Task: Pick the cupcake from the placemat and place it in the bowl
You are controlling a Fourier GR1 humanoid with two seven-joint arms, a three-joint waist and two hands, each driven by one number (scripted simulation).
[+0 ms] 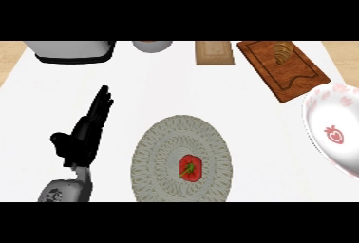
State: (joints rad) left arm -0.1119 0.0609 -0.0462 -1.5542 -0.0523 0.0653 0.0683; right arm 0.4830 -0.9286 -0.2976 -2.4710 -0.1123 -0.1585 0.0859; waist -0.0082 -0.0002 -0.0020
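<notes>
The table (231, 95) is plain matt white and smooth. The round placemat (151, 161) near the middle looks woven, grey and rough-textured. The board (301, 78) at far right is brown wood with a visible grain. The bowl (329, 109) at right looks like glossy white glazed ceramic with pink prints. The left hand (85, 135) is matt black.

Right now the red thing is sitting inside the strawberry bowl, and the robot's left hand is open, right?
Not quite. The head view shows the red thing lying on the round grey placemat, not in the strawberry bowl at the right. The left hand is indeed open.
</notes>
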